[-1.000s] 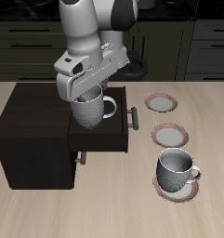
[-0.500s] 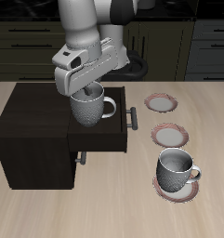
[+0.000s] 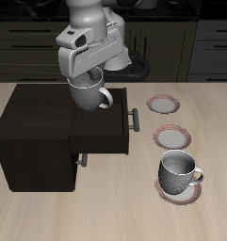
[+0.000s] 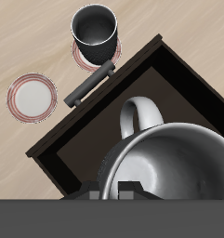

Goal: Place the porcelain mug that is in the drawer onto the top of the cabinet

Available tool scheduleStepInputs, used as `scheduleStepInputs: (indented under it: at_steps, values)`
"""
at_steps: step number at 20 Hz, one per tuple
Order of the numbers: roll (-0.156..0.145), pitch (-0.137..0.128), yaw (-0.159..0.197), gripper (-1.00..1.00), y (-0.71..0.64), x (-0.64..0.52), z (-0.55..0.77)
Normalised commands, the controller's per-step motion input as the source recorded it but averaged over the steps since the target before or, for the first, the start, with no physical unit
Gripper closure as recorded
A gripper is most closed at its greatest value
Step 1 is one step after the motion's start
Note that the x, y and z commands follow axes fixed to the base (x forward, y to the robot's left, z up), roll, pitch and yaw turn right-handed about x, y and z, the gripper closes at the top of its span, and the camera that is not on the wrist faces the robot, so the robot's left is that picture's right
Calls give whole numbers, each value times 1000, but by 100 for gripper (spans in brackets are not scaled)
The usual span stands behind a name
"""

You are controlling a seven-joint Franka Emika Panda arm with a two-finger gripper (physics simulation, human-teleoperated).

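The porcelain mug [image 3: 89,94] is light-grey and speckled, with a pale inside and a loop handle. My gripper [image 3: 86,79] is shut on its rim and holds it in the air above the open drawer [image 3: 103,130], about level with the top of the cabinet [image 3: 32,117]. In the wrist view the mug [image 4: 171,162] fills the space under my gripper [image 4: 113,190], with the dark drawer [image 4: 152,85] and its grey bar handle [image 4: 90,84] below it. The drawer looks empty.
A near-identical mug with a darker inside [image 3: 178,171] stands on a plate [image 3: 177,191] near the table's front edge; it also shows in the wrist view [image 4: 94,27]. Two more small plates [image 3: 171,137] [image 3: 164,104] lie beside the cabinet. The lower drawer front has its own handle [image 3: 83,160].
My gripper has risen with the mug and shifted back toward the cabinet. The mug has left the drawer and now hangs above it.
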Motion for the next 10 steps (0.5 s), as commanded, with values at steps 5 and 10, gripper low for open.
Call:
scheduleStepInputs:
  at_steps: [5,10]
  values:
    - [-4,-58,-18,100,-1,-131,473]
    - [-49,-58,-85,100,-268,-129,398]
